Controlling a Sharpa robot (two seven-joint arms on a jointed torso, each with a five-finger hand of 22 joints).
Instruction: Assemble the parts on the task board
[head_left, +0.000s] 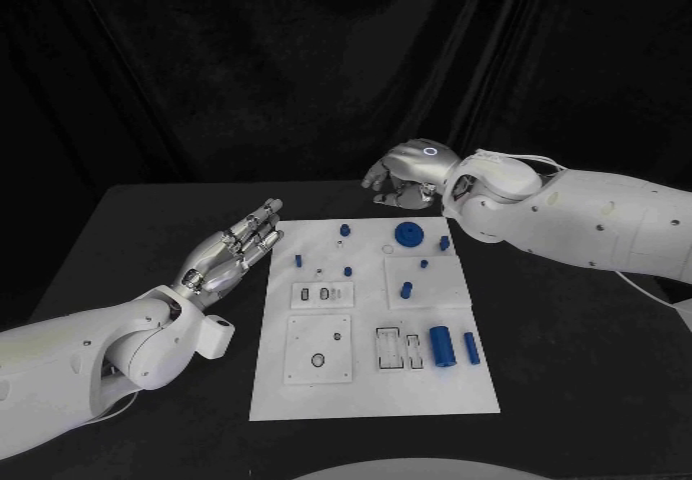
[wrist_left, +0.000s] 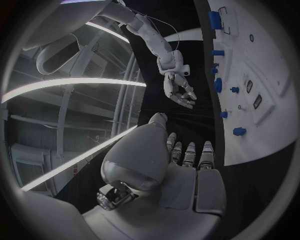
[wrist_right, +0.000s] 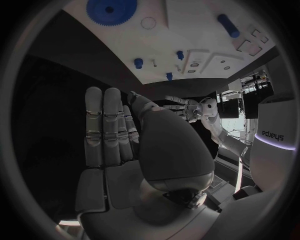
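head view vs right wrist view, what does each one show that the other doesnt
Head view alone: the whole board, with two blue cylinders lying side by side near its right edge, and the right hand from outside, beyond the board's far edge. Right wrist view alone: the right hand's palm, fingers loosely curled, holding nothing. Both: the blue gear, small blue parts around it, and the open left hand.

The left hand (head_left: 231, 250) is held tilted above the table, its fingers (head_left: 263, 222) stretched out straight and close together, holding nothing. Its white arm (head_left: 87, 350) reaches in bent at the wrist. The right hand (head_left: 408, 172) hangs farther back, fingers (head_left: 384, 190) loosely curled downward and apart, empty, on a thick white arm (head_left: 591, 225) angled inward.
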